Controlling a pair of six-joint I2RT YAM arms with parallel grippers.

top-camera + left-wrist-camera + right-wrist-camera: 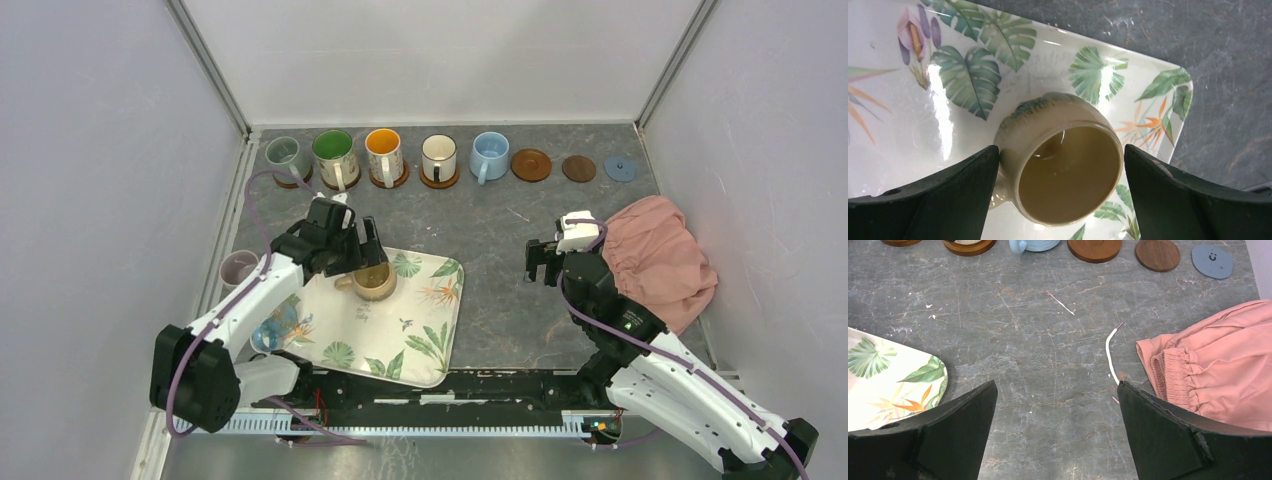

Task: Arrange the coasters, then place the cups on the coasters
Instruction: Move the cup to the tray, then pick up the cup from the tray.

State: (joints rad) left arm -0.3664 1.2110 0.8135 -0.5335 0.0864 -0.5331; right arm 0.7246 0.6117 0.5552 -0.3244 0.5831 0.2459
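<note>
Left tool (1061, 152): jaws wide apart, straddling the tan cup (374, 283), one finger at its 9 o'clock and one at its 3 o'clock in the wrist view. There is no clear gap on the 3 o'clock side; contact on the handle side cannot be told.

Tan cup is upright on the leaf-print tray (440, 330), near the tray's 12 o'clock edge. The tray lies at 7 o'clock on the bench (500, 250). Blue cup (270, 335) is at the tray's 8 o'clock corner, partly hidden by the left arm. Pale pink cup (238, 267) is off the tray, at the bench's 9 o'clock edge.

Right tool (1058, 390): jaws wide apart, holding nothing, over bare bench between the tray and the pink cloth (660, 260) at 3 o'clock.

Row along the 12 o'clock edge, from 11 toward 1:
- Grey-green cup (287, 155), floral cup (334, 155), orange-inside cup (383, 153) and cream cup (439, 155), each on one of the brown coasters (440, 182).
- Light blue cup (489, 155); any coaster beneath it cannot be made out.
- Three coasters with nothing on them: rimmed brown coaster (531, 165), dark brown coaster (578, 168), grey-blue coaster (620, 168).
</note>
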